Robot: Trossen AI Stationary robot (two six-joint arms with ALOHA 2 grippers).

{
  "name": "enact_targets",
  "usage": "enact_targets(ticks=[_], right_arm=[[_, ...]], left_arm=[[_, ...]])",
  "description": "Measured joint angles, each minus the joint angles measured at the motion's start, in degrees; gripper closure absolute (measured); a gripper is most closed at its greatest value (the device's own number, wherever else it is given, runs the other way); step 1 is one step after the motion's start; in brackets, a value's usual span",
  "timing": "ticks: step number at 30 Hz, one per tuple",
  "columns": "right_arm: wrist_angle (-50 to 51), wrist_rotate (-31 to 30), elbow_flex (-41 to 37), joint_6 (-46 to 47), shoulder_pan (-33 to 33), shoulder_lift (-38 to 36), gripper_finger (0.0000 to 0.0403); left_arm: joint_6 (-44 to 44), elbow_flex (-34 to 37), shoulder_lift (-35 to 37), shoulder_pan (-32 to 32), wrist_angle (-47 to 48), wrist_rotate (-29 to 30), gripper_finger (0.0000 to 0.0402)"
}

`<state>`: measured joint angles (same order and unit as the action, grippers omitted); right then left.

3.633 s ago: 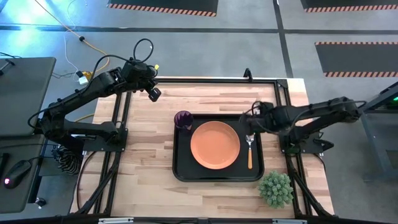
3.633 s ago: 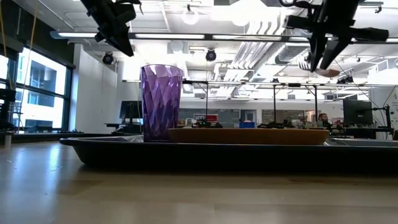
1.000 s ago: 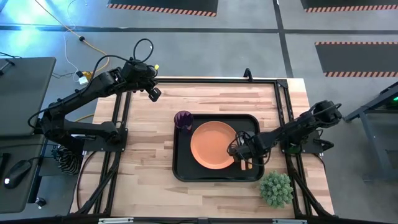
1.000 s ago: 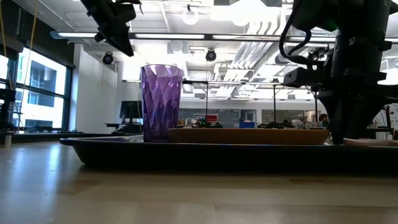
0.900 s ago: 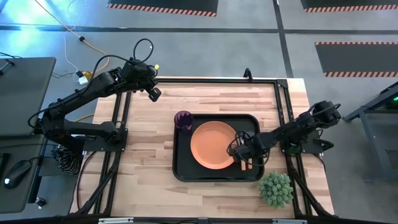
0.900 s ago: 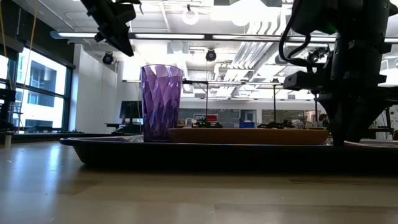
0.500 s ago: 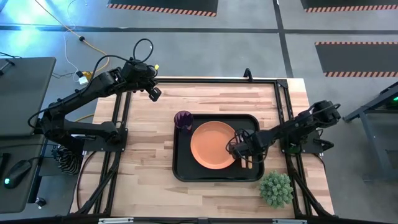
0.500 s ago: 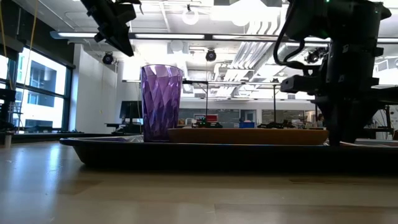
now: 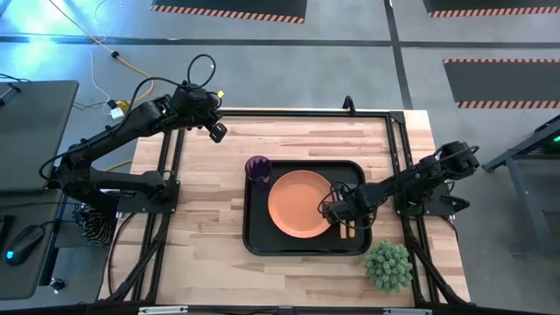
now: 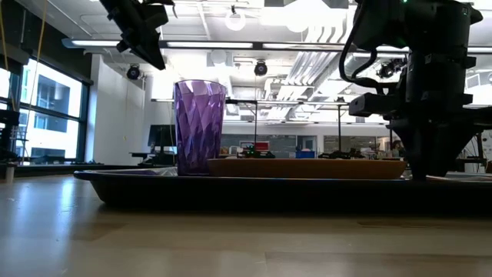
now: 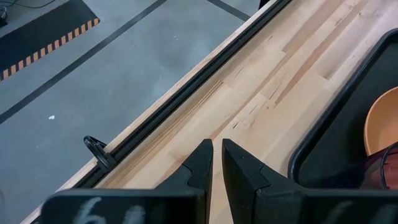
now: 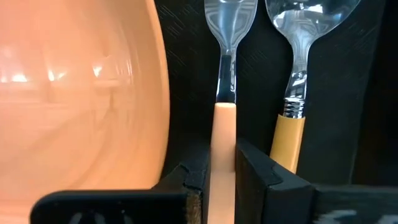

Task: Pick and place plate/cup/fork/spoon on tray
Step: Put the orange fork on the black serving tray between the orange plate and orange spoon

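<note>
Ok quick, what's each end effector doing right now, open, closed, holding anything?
Left end effector: closed, empty, raised over the table's far left.
Right end effector: closed on the fork handle, down on the tray.

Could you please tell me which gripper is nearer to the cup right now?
Left. The left gripper hovers above bare table beyond the cup; the right gripper straddles the fork on the far side of the plate.

Orange plate (image 9: 300, 204), purple faceted cup (image 10: 199, 127), black tray (image 9: 254, 236), pale wood table (image 9: 210, 227)
</note>
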<state>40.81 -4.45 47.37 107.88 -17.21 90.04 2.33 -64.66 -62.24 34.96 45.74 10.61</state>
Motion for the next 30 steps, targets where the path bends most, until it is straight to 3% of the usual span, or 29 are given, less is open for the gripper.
enact_targets(ticks=[17, 30], right_arm=[[-0.4, 0.7, 0.0, 0.1, 0.0, 0.0, 0.036], [-0.4, 1.5, 0.0, 0.3, 0.0, 0.0, 0.0323]], left_arm=[[-1.1, 0.0, 0.0, 0.0, 0.0, 0.0, 0.0378], [-1.1, 0.0, 0.0, 0.0, 0.0, 0.0, 0.0378]])
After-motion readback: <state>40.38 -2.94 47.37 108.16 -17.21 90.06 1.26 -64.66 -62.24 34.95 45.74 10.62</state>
